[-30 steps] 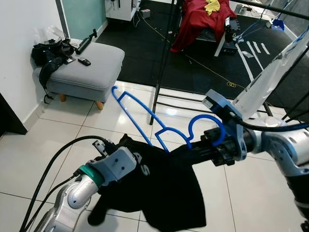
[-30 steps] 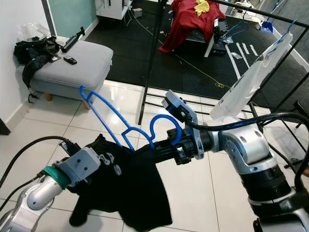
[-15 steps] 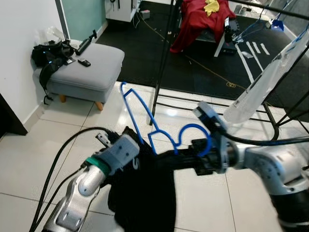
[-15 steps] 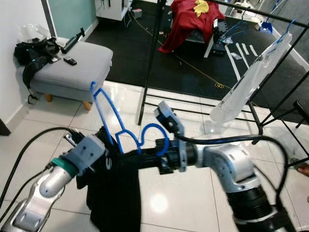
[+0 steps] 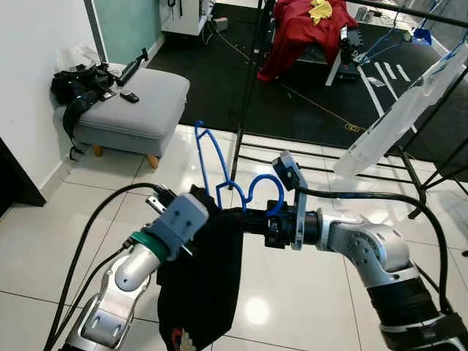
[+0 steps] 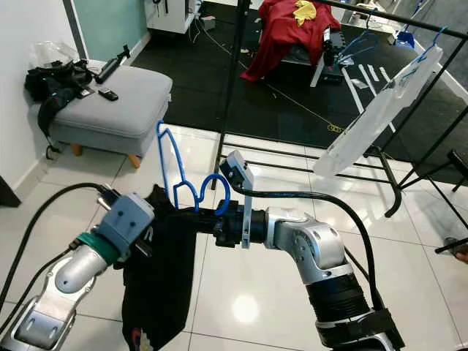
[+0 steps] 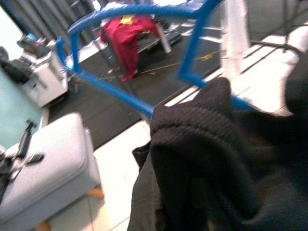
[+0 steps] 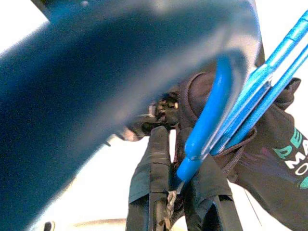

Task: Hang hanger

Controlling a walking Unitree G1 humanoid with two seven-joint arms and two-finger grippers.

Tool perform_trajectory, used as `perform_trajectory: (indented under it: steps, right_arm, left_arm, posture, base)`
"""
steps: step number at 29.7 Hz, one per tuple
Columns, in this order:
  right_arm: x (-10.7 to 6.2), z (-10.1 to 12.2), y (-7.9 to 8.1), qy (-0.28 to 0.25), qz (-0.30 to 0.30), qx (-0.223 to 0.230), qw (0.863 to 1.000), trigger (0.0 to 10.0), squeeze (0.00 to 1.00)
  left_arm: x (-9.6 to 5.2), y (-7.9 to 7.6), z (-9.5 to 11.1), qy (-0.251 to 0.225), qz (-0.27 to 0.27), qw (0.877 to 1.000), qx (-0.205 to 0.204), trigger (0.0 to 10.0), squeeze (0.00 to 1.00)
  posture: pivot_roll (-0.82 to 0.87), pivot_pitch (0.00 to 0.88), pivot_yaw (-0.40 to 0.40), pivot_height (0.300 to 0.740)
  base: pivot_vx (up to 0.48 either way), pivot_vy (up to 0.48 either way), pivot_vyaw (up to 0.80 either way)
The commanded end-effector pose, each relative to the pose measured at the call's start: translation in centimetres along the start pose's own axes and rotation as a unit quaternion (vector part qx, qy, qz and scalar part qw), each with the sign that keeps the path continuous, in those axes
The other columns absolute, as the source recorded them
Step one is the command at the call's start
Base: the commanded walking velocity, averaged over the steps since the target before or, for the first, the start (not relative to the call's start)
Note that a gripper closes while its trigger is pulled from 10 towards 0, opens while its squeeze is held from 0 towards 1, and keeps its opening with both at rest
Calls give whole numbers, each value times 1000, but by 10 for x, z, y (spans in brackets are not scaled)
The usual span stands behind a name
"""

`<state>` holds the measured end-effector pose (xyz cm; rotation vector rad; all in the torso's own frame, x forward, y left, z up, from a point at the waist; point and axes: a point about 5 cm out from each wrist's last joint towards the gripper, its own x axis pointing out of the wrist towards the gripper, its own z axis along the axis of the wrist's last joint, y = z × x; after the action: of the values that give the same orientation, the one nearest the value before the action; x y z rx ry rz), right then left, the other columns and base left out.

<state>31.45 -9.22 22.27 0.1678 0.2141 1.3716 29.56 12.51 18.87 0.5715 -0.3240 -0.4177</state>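
Blue hanger (image 5: 219, 164), black garment (image 5: 201, 281) draped on, is pinched in the right gripper (image 5: 245, 218), left gripper (image 5: 212, 219) buried in cloth so can't tell, and it's well short of the rack (image 5: 252, 73), so hanging's not done.

The blue hanger (image 5: 223, 172) now stands upright instead of lying slanted. The black garment (image 5: 201, 281) hangs in a narrow drop, no longer spread wide. The right gripper (image 5: 245, 219) sits closer to the left gripper (image 5: 197, 219).

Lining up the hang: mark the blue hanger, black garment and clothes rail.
blue hanger (image 5: 207, 150), left eye view, upright arm.
black garment (image 5: 201, 281), left eye view, hanging body.
clothes rail (image 6: 230, 88), right eye view, black upright post.
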Motion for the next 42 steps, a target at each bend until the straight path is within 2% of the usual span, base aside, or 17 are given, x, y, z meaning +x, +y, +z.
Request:
perform_trajectory:
  steps: [1,3,6,8,9,10,13,14,17,18,28,29,33,34,38,40,42]
  right_arm:
    - [0,1,1,7,5,-4,1000,10000,0]
    - [-4,-5,10,32,41,2,999,10000,0]
    - [-5,-12,19,53,71,2,996,10000,0]
    - [-5,-12,19,53,71,2,996,10000,0]
    - [-5,-14,21,58,77,-1,995,10000,0]
    - [-5,-14,23,60,82,-10,995,10000,0]
    - [-4,-14,24,59,85,-15,995,10000,0]
    - [-5,-12,25,59,89,-26,994,10000,0]
    - [-6,-9,27,60,94,-36,993,10000,0]
    - [-7,-7,29,62,100,-44,992,10000,0]
    - [-13,-4,34,83,116,-63,988,10000,0]
    - [-17,-2,35,90,122,-69,986,10000,0]
    - [-23,-2,37,105,130,-73,983,10000,0]
    - [-27,-4,38,116,134,-75,981,10000,0]
    - [-30,-5,39,124,137,-77,980,10000,0]
    - [-34,-6,40,140,142,-86,976,10000,0]
    - [-38,-5,36,168,140,-118,968,10000,0]
  left_arm:
    - [-1,-9,8,-25,-25,999,1,824,0]
    - [-4,-13,5,-20,-34,999,13,0,0]
    - [-2,-14,5,-19,-30,999,14,314,0]
    - [-2,-14,5,-19,-30,999,14,314,0]
    - [-1,-16,5,-18,-31,999,12,1725,0]
    - [-2,-19,4,-14,-39,999,12,3725,0]
    - [-2,-21,4,-11,-45,999,11,3725,0]
    - [-4,-24,1,-2,-55,998,14,10000,0]
    - [-5,-27,-2,9,-65,998,16,10000,0]
    - [-6,-28,-5,15,-75,997,18,10000,1000]
    - [-14,-34,-12,35,-117,992,22,10000,1000]
    - [-19,-34,-15,43,-130,990,20,10000,1000]
    - [-23,-28,-19,52,-130,990,17,10000,1000]
    - [-26,-25,-21,53,-133,989,22,10000,0]
    - [-28,-23,-23,54,-135,989,26,10000,0]
    - [-35,-23,-26,55,-154,986,37,10000,0]
    - [-52,-24,-35,66,-208,975,51,10000,0]
  posture:
    - [-105,180,3,740]
    - [-109,181,-4,740]
    - [-111,183,-6,740]
    - [-111,183,-6,740]
    - [-112,184,-6,740]
    - [-113,186,-5,740]
    - [-113,186,-5,740]
    - [-114,186,-4,740]
    - [-115,185,-4,740]
    - [-115,185,-4,740]
    - [-114,185,-5,740]
    - [-110,185,-5,740]
    - [-107,186,-6,740]
    - [-104,185,-6,740]
    - [-104,185,-6,740]
    - [-103,186,-3,740]
    - [-101,185,-1,740]
  base:
    - [0,0,0]
    - [0,0,0]
    - [0,0,0]
    - [0,0,0]
    - [0,0,0]
    - [0,0,0]
    - [0,0,0]
    - [0,0,0]
    - [0,0,0]
    - [0,0,0]
    - [0,0,0]
    - [0,0,0]
    - [0,0,0]
    - [0,0,0]
    - [0,0,0]
    - [0,0,0]
    - [0,0,0]
